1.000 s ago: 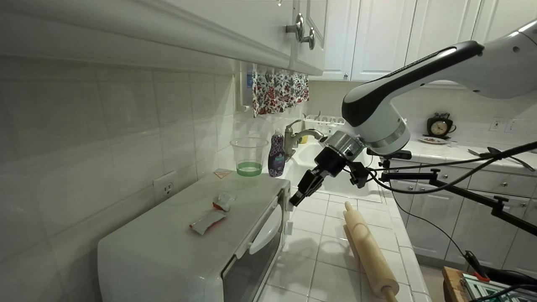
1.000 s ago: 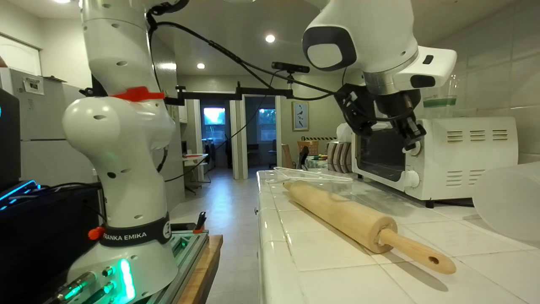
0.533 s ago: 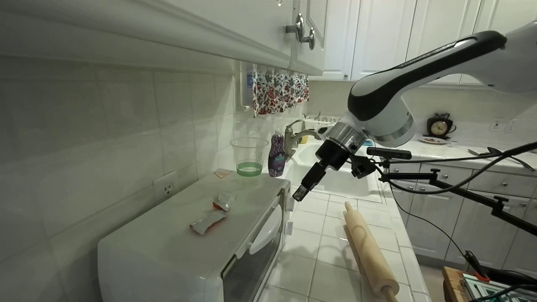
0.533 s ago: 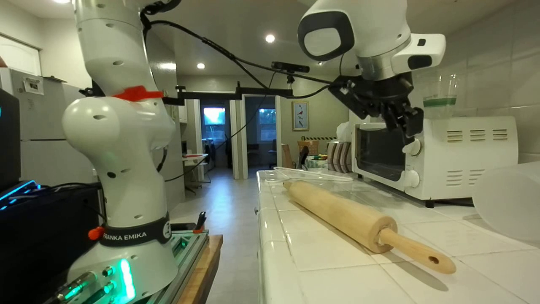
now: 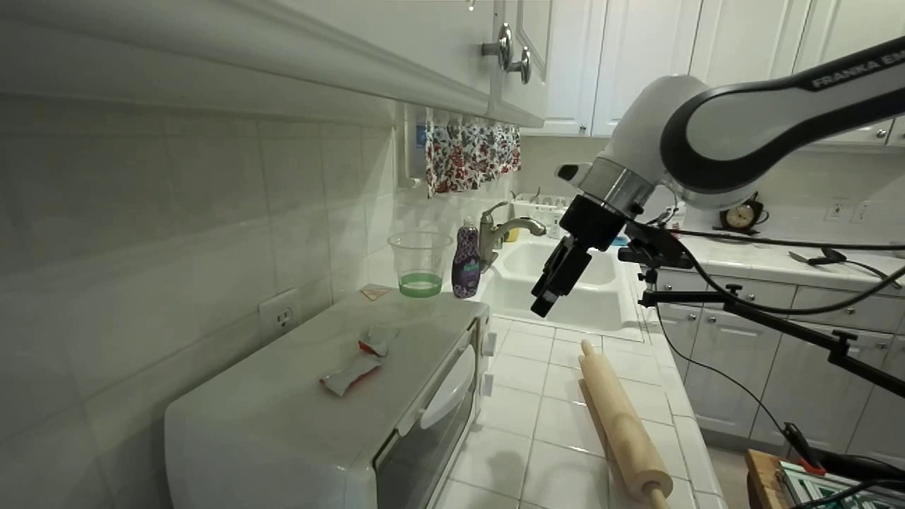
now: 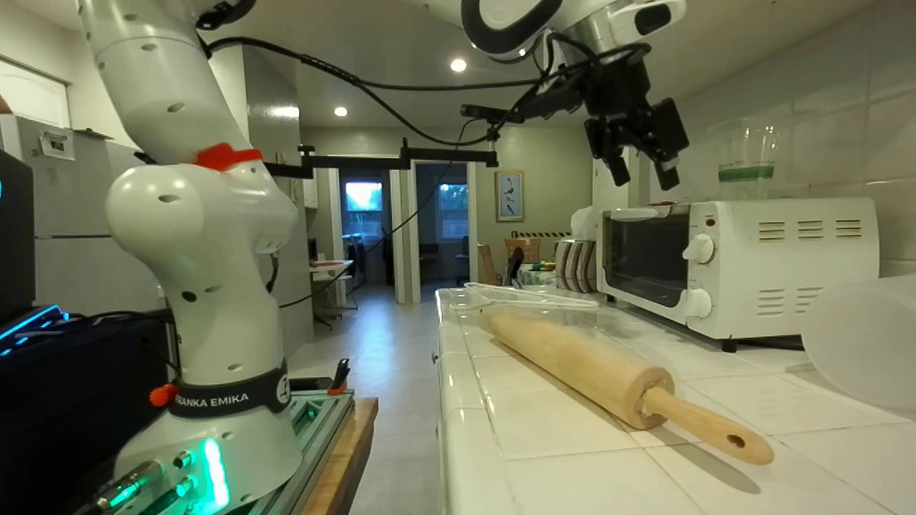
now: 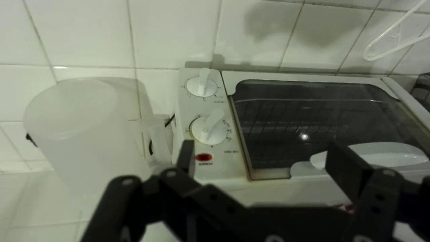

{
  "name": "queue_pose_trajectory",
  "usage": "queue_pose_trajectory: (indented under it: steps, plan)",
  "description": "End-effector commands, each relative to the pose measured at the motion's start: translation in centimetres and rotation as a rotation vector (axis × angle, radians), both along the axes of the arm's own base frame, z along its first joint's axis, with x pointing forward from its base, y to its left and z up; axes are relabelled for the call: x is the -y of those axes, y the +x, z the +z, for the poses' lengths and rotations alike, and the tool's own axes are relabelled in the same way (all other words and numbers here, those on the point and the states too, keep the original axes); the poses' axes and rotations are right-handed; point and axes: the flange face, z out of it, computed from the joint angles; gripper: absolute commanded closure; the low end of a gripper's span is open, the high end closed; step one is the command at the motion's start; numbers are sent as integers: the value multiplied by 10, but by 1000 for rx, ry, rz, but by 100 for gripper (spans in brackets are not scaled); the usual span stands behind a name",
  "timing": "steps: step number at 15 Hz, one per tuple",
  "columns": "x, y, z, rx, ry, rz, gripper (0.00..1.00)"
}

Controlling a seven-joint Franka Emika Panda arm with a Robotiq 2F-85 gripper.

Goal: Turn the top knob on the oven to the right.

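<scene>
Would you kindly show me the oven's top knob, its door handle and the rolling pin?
Top knob (image 7: 211, 125): wrist view, its raised grip.
Door handle (image 5: 450, 391): an exterior view, its middle.
Rolling pin (image 6: 587, 366): an exterior view, its barrel.

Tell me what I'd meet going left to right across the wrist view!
Cloudy white jug → top knob, the one nearest the red light → oven window.

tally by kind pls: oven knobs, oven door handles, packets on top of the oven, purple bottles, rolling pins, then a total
Oven knobs: 2
Oven door handle: 1
Packets: 2
Purple bottle: 1
Rolling pin: 1
Total: 7
</scene>
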Motion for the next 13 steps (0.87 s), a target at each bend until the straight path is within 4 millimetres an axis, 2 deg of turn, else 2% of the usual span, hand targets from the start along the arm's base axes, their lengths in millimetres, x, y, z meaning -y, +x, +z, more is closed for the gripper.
queue_pose_trajectory:
  steps: [1,4,5,8,13]
  plan:
    - [-28,-41,34,59,-130,-41,0]
    - [-44,-55,74,87,-234,-54,0]
    - [-41,-39,59,75,-187,-26,0]
    - [-48,-54,78,97,-217,-34,0]
    - [-46,-54,77,94,-219,-38,0]
